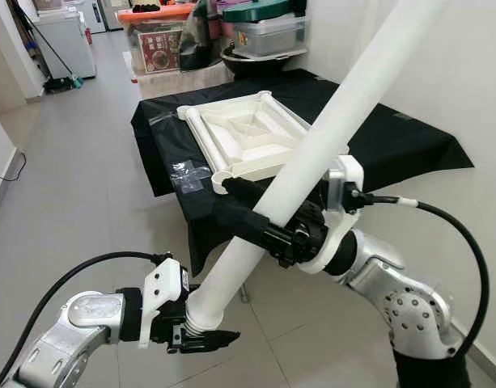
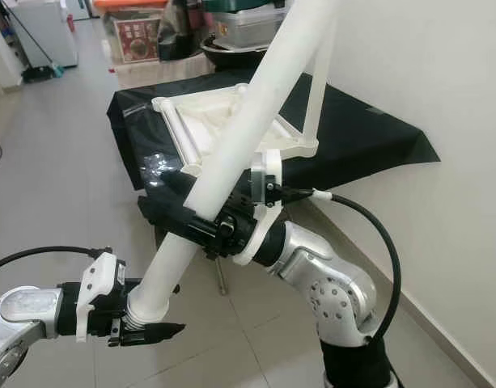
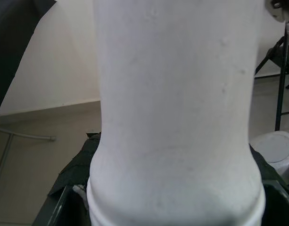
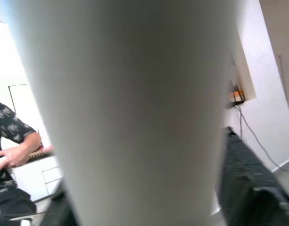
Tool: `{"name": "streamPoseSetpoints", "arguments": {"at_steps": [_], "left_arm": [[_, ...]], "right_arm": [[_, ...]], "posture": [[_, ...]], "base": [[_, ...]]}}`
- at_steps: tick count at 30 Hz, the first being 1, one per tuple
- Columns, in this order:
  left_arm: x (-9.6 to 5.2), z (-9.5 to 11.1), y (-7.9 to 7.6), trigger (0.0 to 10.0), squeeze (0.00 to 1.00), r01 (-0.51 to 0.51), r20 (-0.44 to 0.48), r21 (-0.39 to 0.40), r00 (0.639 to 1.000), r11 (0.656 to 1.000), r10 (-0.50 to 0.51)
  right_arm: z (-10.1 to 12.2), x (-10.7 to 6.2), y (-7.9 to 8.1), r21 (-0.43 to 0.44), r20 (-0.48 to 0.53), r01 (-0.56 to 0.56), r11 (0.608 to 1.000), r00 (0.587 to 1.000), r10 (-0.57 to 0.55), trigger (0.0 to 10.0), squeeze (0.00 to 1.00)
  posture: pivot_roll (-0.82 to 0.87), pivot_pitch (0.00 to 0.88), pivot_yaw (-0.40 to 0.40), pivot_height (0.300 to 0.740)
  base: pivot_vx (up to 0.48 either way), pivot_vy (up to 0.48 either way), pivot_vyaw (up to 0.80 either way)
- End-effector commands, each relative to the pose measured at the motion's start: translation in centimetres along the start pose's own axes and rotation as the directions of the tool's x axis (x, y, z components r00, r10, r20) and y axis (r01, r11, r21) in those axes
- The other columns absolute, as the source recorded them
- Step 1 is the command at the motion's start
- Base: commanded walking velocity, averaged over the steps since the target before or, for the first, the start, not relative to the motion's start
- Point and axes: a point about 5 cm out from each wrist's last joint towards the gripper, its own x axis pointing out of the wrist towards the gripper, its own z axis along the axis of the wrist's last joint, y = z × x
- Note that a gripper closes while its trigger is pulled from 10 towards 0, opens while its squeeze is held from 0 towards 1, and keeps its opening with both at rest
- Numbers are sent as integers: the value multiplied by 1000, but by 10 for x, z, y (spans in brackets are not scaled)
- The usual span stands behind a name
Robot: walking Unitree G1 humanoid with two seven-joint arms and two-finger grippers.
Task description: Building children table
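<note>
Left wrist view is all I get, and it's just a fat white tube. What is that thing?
Observer: A long white plastic table leg, slanting up across the robot's front.
Operator: Who's holding it?
Observer: Both claws. The left claw grips its ridged lower end, at about table-top height.
Operator: And the other one?
Observer: The right claw is clamped round the middle of the leg.
Operator: Where's the table itself?
Observer: A white plastic tabletop lies upside down on a black-draped table straight ahead.
</note>
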Motion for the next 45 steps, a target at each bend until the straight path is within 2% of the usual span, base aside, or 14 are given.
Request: {"name": "streamPoseSetpoints", "arguments": {"at_steps": [1, 5, 14, 15, 16, 17, 24, 35, 36, 37, 40, 43, 44, 45], "left_arm": [[6, -4, -6, 10000, 0, 67, -37, 5, 997, 998, -67], [14, -2, -1, 10000, 0, 96, -22, 6, 995, 995, -96], [19, -2, -3, 10000, 0, 152, -31, 15, 988, 988, -151], [19, -2, -2, 10000, 184, 143, -26, 19, 989, 990, -143], [19, -2, -2, 10000, 184, 143, -26, 19, 989, 990, -143], [19, -2, 1, 10000, 1000, 117, -9, 16, 993, 993, -117], [10, 2, 10, 10000, 1000, 15, 43, 1, 999, 1000, -15], [-33, 20, 24, 10000, 1000, -275, 107, 8, 956, 961, 272], [-36, 23, 23, 10000, 643, -309, 124, 12, 944, 951, 305], [-39, 24, 23, 10000, 0, -347, 138, 17, 930, 938, 341], [-42, 26, 19, 10000, 0, -377, 164, -10, 913, 926, 373], [-45, 24, 17, 10000, 0, -424, 169, -39, 890, 905, 424], [-46, 23, 19, 10000, 0, -459, 172, -53, 871, 887, 461], [-47, 22, 20, 10000, 0, -482, 174, -62, 857, 874, 485]], "right_arm": [[2, 4, 5, 6, 21, -28, 1000, 999, 28, 0, 0], [2, 7, 9, 41, 85, -56, 998, 995, 52, 0, 0], [-3, 7, 15, 53, 78, -62, 997, 995, 57, 0, 0], [-4, 6, 14, 55, 74, -55, 997, 996, 51, 0, 0], [-4, 6, 14, 55, 74, -55, 997, 996, 51, 0, 0], [-5, 6, 13, 55, 72, -46, 997, 997, 42, 0, 0], [-3, 3, 3, 34, 74, 20, 999, 997, -23, 0, 0], [12, -29, -29, -82, 74, 280, 957, 959, -274, 0, 0], [12, -34, -34, -96, 68, 322, 942, 946, -317, 0, 0], [12, -39, -38, -105, 66, 355, 929, 934, -350, 0, 0], [13, -47, -45, -126, 61, 417, 900, 909, -413, 0, 0], [14, -56, -57, -163, 60, 538, 827, 842, -536, 0, 0], [14, -61, -67, -181, 58, 617, 766, 784, -618, 3373, 0], [14, -64, -74, -193, 58, 666, 720, 741, -669, 3373, 0]], "posture": [[-25, 0, -7, 740], [-45, 0, -3, 740], [-59, 0, 3, 740], [-58, 0, 3, 740], [-58, 0, 3, 740], [-57, 0, 1, 740], [-48, 0, -7, 740], [-24, 0, -23, 740], [-24, 0, -23, 740], [-20, 0, -25, 740], [-16, 0, -27, 740], [-16, 0, -25, 740], [-16, 0, -23, 740], [-16, 0, -23, 740]], "base": [[0, 0, 0], [0, 0, 0], [0, 0, 0], [0, 0, 0], [0, 0, 0], [0, 0, 0], [0, 0, 0], [0, 0, 0], [0, 0, 0], [0, 0, 0], [0, 0, 0], [0, 0, 0], [0, 0, 0], [0, 0, 0]]}}
